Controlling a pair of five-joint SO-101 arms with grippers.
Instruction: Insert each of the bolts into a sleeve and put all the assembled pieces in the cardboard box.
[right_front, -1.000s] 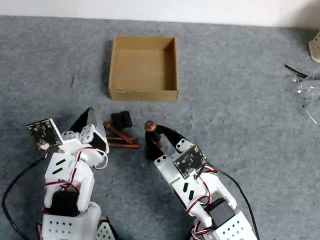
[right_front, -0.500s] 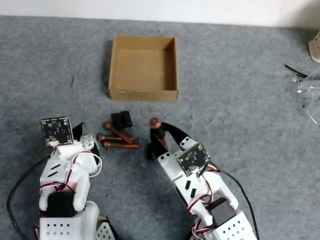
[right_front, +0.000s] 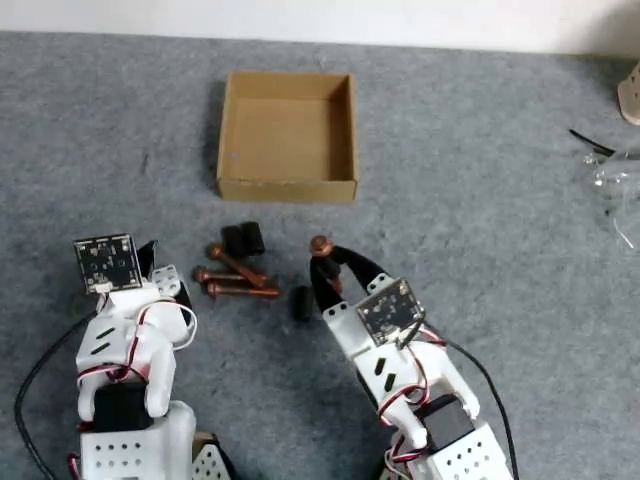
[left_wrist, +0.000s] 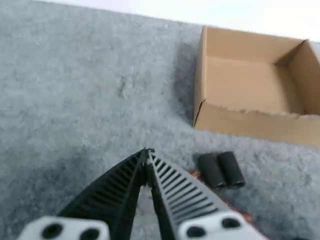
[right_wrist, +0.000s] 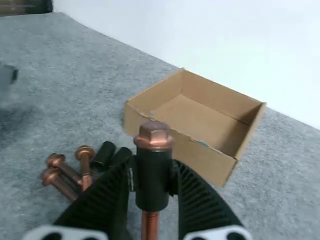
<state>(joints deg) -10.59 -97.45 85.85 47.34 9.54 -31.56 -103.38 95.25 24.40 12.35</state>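
Three loose bolts (right_front: 235, 277): bunched left of centre in the high view, just below the cardboard box (right_front: 287, 188).
Pair of sleeves (right_front: 243, 238): side by side, touching, just above the bolts.
Single sleeve (right_front: 301, 302): lies alone, right of the bolts.
Assembled piece (right_wrist: 152, 172): a bolt through a black sleeve, upright with the head on top, mid-frame in the high view, below the box's lower right corner.
Right pincer (right_wrist: 152, 192): clamped on the assembled piece, one finger on each side of its sleeve.
Left pincer (left_wrist: 148, 156): tips pressed together on nothing, lower left in the high view, just left of the loose bolts.
Handling: the bolts look like solid metal, so probably stiff, weighty for their size and ready to roll. The sleeves look light, and their sides look smooth.
Best hold: the sleeve's middle, kept upright. The bolt likely hangs by its head alone and could slide out if tipped.
Right wrist view: the shank pokes out under the sleeve, and the head sits on its rim. From above, both still show below the head.
High view: the spacing of the arms, the parts and the box.
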